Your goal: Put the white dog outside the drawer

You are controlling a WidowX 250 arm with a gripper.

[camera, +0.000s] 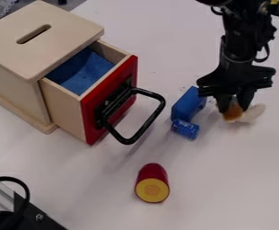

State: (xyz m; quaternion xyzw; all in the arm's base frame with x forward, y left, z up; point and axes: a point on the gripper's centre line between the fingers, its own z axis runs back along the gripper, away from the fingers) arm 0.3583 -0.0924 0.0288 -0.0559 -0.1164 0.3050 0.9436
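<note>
One black hand [235,107] is down at one white dog [253,113] with a brown bit, outside the drawer [67,103]; I can't tell if it's holding on. Two blue things, a block [187,104] and a little tube [185,129], sit between hand and open drawer. One black handle [157,116] sticks out. One red and yellow toy [152,183] lies on the desk [225,188].

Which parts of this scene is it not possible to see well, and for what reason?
All in the camera view:
- upper part of the brown-and-white object: behind the gripper
- back of the drawer: under the box's top
- rest of the black equipment: cut off at lower left
</note>
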